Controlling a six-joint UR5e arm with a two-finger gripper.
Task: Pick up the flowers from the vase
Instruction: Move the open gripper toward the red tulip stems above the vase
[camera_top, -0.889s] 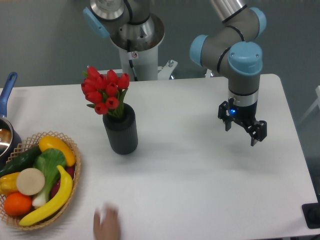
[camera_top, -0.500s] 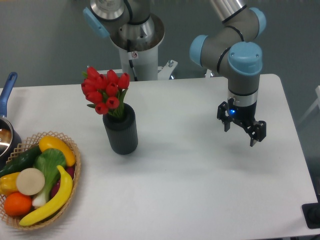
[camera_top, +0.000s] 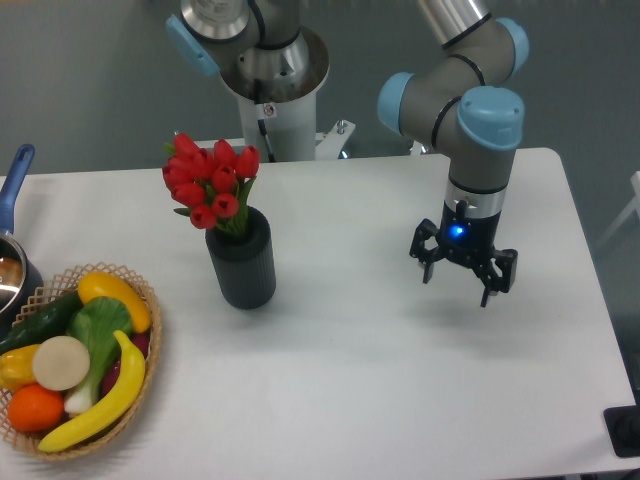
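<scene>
gripper (camera_top: 457, 279) empty, jaws spread, shifted toward 9 o'clock | red tulip flowers (camera_top: 209, 186) remain in ribbed dark vase (camera_top: 241, 258) | approach just beginning

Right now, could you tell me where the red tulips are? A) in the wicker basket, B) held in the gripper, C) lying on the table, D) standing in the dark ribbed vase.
D: the flowers stand in the vase, and the open gripper is empty, far off.

Arm bent down, tool (camera_top: 458, 287) pointing down, fingers spread
</scene>
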